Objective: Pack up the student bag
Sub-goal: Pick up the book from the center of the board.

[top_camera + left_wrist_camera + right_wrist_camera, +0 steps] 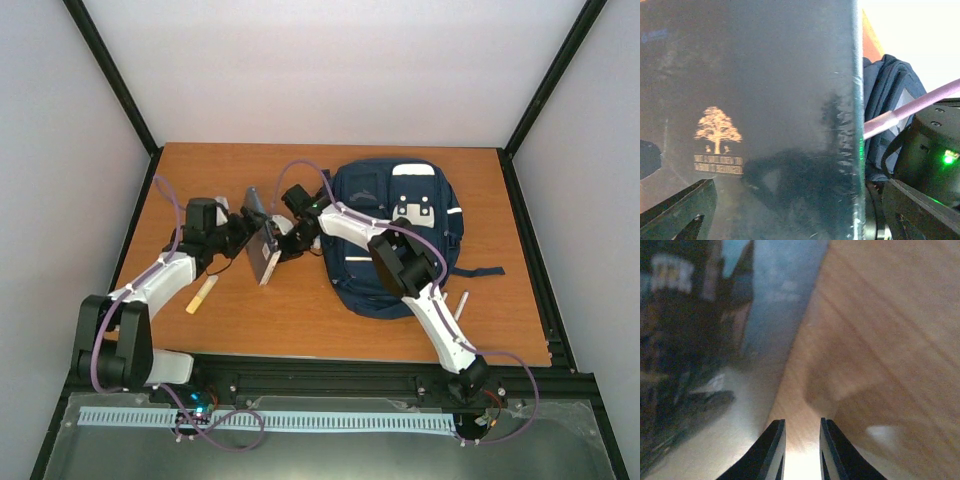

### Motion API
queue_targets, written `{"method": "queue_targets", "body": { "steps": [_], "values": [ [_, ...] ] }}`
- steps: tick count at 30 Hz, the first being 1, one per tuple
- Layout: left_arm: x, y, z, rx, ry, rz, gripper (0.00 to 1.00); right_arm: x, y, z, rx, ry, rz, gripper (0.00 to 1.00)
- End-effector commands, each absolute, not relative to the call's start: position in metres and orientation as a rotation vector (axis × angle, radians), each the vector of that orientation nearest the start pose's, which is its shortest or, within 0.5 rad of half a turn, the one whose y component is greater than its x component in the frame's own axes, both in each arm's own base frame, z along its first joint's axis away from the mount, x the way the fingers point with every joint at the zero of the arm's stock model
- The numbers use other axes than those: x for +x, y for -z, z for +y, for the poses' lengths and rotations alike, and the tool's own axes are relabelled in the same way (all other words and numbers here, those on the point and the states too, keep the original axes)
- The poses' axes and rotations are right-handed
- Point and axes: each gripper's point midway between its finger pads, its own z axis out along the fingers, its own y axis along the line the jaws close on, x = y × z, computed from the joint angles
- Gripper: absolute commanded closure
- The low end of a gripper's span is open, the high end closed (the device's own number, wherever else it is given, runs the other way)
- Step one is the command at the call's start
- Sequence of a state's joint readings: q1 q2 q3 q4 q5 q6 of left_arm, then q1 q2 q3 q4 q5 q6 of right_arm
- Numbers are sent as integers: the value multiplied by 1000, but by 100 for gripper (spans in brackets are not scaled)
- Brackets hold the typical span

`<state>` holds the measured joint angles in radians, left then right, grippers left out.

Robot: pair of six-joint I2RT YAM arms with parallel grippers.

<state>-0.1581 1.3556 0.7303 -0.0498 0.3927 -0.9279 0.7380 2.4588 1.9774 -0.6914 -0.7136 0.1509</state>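
Note:
The navy student bag (400,250) lies flat on the right half of the wooden table (300,325), and part of it shows in the left wrist view (885,90). A dark book (263,250) with a gold tree emblem (717,130) stands tilted on edge left of the bag. My left gripper (243,232) is open wide against the book's cover (765,75), its fingers (680,210) spread past the cover. My right gripper (290,240) is just right of the book (780,290), low over the table, jaws almost together and empty (801,422).
A yellow marker (201,295) lies on the table near the left arm. A thin pen (461,305) lies right of the bag. Dark bag straps (480,270) trail to the right. Black frame rails border the table.

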Motion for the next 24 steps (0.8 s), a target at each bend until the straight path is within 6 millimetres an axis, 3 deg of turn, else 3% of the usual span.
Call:
{"method": "queue_targets", "body": {
  "steps": [1,6,12,18,24],
  "values": [
    [361,-144,-126,-619,1000,2266,6,304,-73,476,-1144,-1246,2556,81],
    [354,-143,-119,-671,949,2287,7,292,-88,487,-1206,-1235,2501,81],
    [336,-122,-91,-858,720,2392,11,288,-75,487,-1220,-1207,2531,80],
    [320,-112,-79,-914,619,2442,29,288,-67,483,-1229,-1177,2548,78],
    [312,-122,-69,-902,544,2446,40,287,-68,481,-1236,-1162,2546,76]
  ]
}}
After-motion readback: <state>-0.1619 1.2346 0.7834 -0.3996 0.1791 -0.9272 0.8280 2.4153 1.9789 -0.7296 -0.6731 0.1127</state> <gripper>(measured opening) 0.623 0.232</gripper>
